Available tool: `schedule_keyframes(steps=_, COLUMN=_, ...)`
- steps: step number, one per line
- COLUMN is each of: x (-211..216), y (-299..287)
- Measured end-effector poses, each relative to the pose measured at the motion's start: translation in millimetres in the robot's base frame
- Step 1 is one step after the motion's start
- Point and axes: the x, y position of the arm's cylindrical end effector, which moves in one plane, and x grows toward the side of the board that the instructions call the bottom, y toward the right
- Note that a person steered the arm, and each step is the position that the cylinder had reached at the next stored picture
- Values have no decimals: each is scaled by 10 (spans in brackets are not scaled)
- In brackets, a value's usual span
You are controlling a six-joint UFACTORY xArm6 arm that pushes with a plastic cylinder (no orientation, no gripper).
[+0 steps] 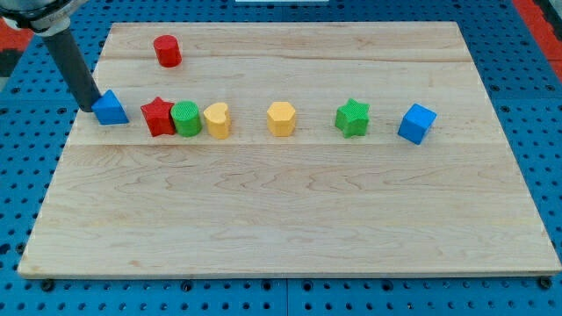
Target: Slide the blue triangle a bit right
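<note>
My tip [92,106] rests on the wooden board [290,228] at the view's left, pressed against the left side of the blue triangle [111,108]; the dark rod [74,64] rises from it up and to the view's left, leaving the picture at the top corner. There are no fingers on this arm, so nothing is spread or pinched; the rod ends in a plain point, which holds nothing and only touches the blue triangle at its left edge.

The blue triangle sits near the board's left edge, in the upper half, at the left end of a loose row of blocks that runs across the board; just to its right, apart from it by a small gap, is the red star [158,116]; the green cylinder [185,118] touches the red star on its right side; the yellow heart-like block [217,120] stands just beside the green cylinder, seemingly touching it. Further along the row, well apart, come the yellow hexagon [281,118], then the green star [352,118], then the blue cube [417,123] nearest the view's right.

A red cylinder [167,51] stands alone near the view's top, above the red star and well apart from the row; the board lies on a blue perforated table [544,105].
</note>
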Motion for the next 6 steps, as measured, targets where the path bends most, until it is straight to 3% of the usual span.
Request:
schedule_keyframes(steps=2, x=-150, y=257)
schedule_keyframes(steps=5, x=206, y=-90)
schedule_keyframes(steps=6, x=326, y=56)
